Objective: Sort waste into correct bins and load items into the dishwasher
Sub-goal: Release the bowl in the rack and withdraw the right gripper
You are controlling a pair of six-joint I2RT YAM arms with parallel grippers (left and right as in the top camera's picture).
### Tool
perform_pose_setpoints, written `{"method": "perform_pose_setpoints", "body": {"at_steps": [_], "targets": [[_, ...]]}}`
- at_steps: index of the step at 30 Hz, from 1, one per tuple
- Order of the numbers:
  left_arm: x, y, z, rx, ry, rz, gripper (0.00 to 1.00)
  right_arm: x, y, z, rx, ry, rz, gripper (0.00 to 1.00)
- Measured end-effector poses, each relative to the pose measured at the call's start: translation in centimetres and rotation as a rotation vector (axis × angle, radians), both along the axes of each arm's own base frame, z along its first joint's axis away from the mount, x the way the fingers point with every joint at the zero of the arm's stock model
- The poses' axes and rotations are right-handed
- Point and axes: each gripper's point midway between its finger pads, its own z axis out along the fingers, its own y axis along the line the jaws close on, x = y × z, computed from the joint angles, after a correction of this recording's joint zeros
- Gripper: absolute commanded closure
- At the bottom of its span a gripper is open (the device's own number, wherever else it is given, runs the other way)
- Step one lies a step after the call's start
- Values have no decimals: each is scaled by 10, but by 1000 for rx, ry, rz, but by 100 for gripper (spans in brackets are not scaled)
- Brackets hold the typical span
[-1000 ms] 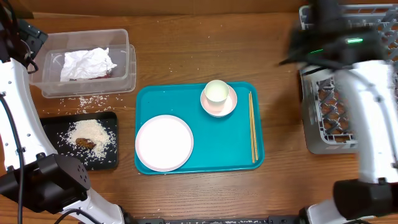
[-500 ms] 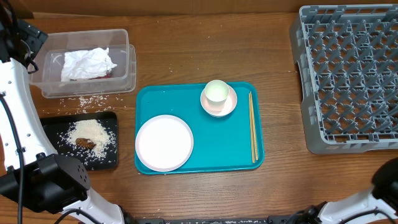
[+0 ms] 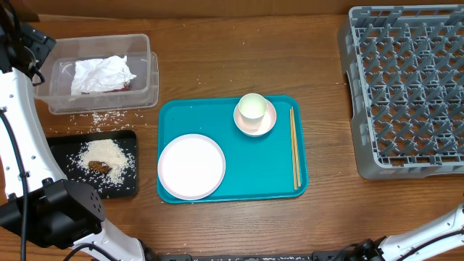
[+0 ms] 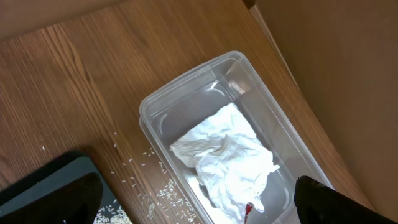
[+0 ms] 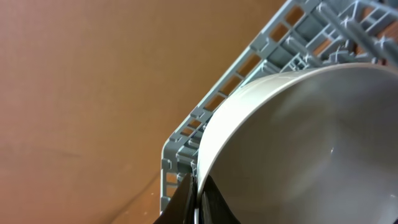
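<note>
Bowl (image 5: 298, 143) fills my right wrist view, rim clamped in the right gripper (image 5: 196, 202), rack (image 5: 336, 31) just behind it. Overhead, that arm no longer covers the rack as it did a second ago. My left gripper (image 4: 196, 202) hangs with fingers (image 4: 342, 202) wide apart above the tub (image 4: 186, 93) holding the napkin (image 4: 227, 155).

Teal tray (image 3: 254, 170) dead centre: white plate (image 3: 191, 166), white cup (image 3: 251, 107) on a pale pink saucer (image 3: 255, 127), light wooden chopsticks (image 3: 294, 145). Grey rack (image 3: 406, 87) right. Upper left, clear tub (image 3: 141, 47), white napkin (image 3: 101, 74), red wrapper (image 4: 248, 209). Black tray (image 3: 59, 174), white rice (image 3: 107, 152), brown scrap (image 3: 100, 167). Off-white bowl (image 5: 298, 143) up close.
</note>
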Motion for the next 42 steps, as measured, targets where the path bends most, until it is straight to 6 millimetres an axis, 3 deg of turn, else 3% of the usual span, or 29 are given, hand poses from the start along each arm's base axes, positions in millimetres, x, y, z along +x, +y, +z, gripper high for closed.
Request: {"method": "perform_pose_setpoints", "body": {"at_steps": [9,14,22,28,32,36,38,39,42], "targets": [[0,0,0,0,0,0,0,1,-5,-49,113,26,34,96],[0,0,0,0,0,0,0,-19,-18,-56,164,57,-13,96],[0,0,0,0,0,0,0,-47,-31,-67,267,120,-82,78],[0,0,0,0,0,0,0,-67,-37,-83,306,262,-198,75],[0,0,0,0,0,0,0,-79,-42,-58,218,326,-292,72],[0,0,0,0,0,0,0,-90,-41,0,87,299,-370,67],[0,0,0,0,0,0,0,-93,-37,30,26,265,-394,58],[0,0,0,0,0,0,0,-93,-35,42,-2,250,-401,58],[0,0,0,0,0,0,0,-86,-30,48,-48,268,-421,60]]}}
